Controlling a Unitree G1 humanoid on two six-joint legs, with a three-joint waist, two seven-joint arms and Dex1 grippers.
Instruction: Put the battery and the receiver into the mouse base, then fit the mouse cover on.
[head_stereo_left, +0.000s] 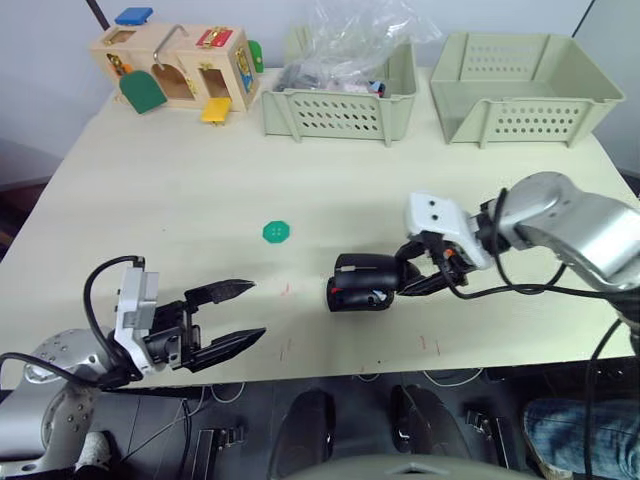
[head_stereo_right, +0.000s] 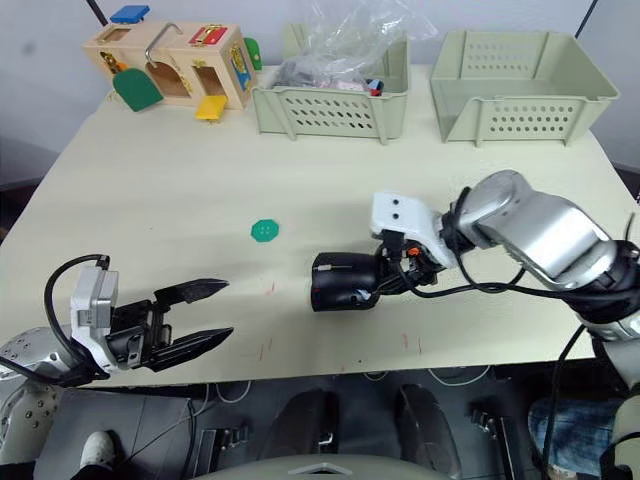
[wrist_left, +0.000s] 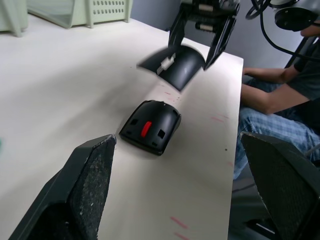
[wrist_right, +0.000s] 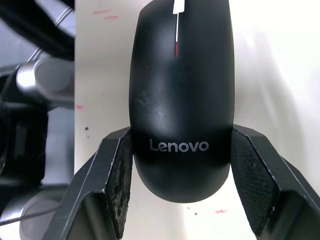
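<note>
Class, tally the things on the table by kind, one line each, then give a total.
Baskets: 2
Mouse parts: 2, the base and the cover
Green disc: 1
Wooden toy box: 1
Total: 6

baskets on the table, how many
2. One pale green basket at the table's far edge holds a clear plastic bag; the other basket stands to its right.

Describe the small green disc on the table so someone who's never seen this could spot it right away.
Start at the pale wooden table and look to its middle, in front of the two pale green plastic baskets. The flat green round disc lies alone there, left of the black mouse base. It is the only green thing lying flat on the bare tabletop.
</note>
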